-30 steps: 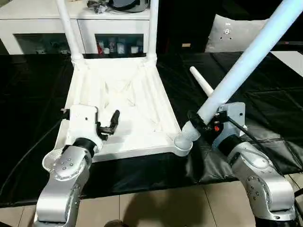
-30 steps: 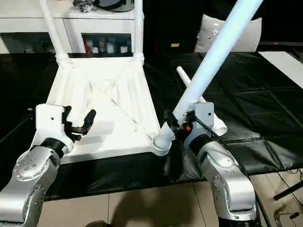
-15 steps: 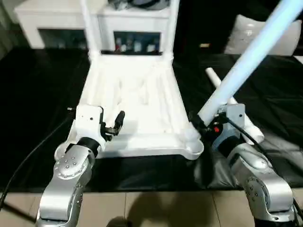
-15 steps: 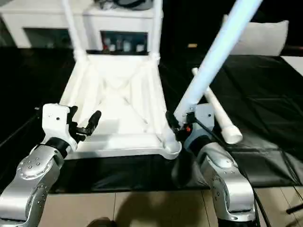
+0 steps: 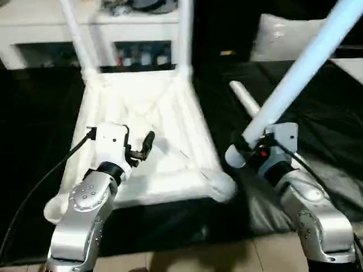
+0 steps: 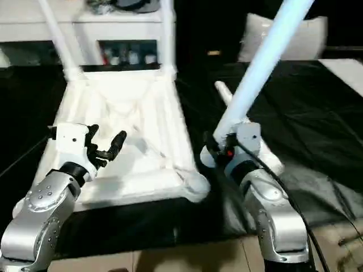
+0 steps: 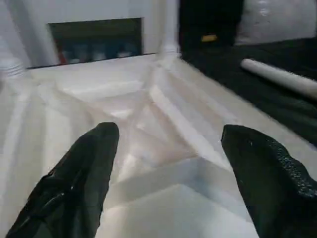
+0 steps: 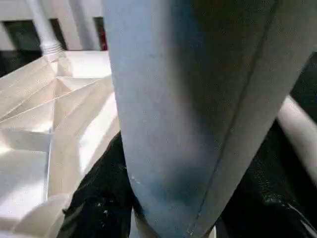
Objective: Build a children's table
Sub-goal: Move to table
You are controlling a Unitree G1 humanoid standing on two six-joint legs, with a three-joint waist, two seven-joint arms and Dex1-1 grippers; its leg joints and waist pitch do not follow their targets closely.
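- Two legs already stand upright in the far corners of the upturned table top (image 5: 142, 119), which lies ribs-up on the black-covered counter (image 5: 34, 113).
- Right end effector (image 5: 248, 148) clamps a third leg (image 5: 300, 73), a smooth white tube slanting up and away; its flared foot hangs just beside the empty near-right socket (image 5: 220, 186) (right arm nearest).
- Left end effector (image 5: 139, 148) hovers wide and empty over the ribs.
- One spare leg (image 5: 243, 97) lies on the counter.

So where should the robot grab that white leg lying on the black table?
Probably around the middle of the loose leg, coming straight down from above. It lies flat on the black cover, a round tube with free space on both sides for the fingers. The right gripper already holds another leg.
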